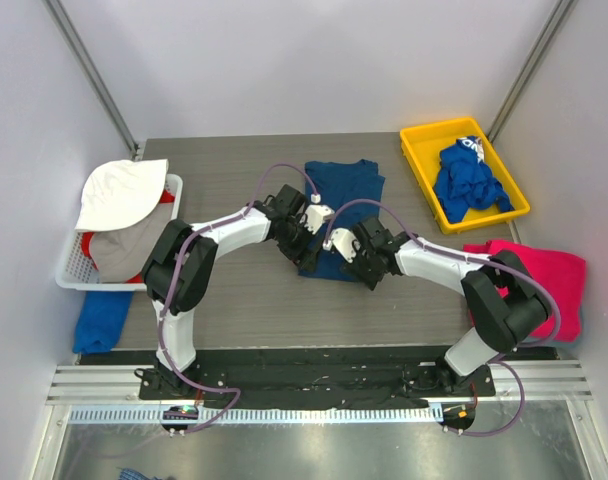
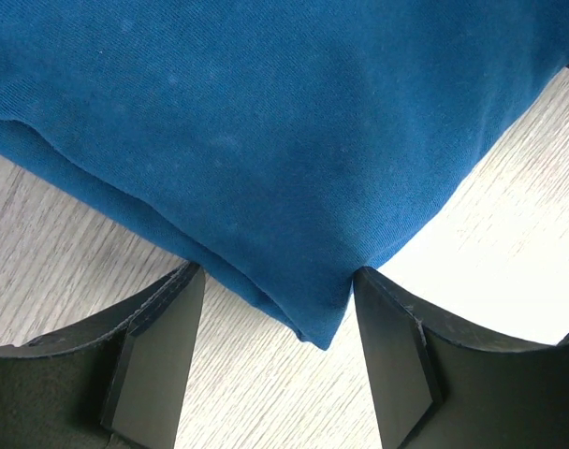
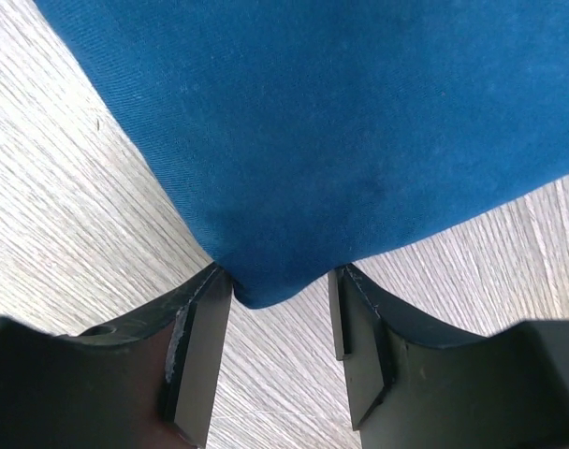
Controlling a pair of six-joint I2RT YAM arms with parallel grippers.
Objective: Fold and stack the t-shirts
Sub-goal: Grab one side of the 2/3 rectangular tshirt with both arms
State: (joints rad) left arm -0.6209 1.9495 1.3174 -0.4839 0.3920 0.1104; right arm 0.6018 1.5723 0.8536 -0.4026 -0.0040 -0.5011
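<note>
A dark blue t-shirt (image 1: 346, 190) lies flat in the middle of the table, its print hidden. My left gripper (image 1: 298, 240) is open at its near left corner, and the folded corner (image 2: 317, 318) sits between the fingertips. My right gripper (image 1: 350, 258) is open at the near right corner, and that corner (image 3: 275, 281) sits between its jaws. A royal-blue t-shirt with white lettering (image 1: 469, 180) is crumpled in a yellow bin (image 1: 416, 165). A magenta-pink t-shirt (image 1: 554, 275) lies at the right edge.
A white basket (image 1: 74, 268) at the left holds white and grey cloth. Another blue cloth (image 1: 102, 320) lies below the basket. Grey walls close in the table on three sides.
</note>
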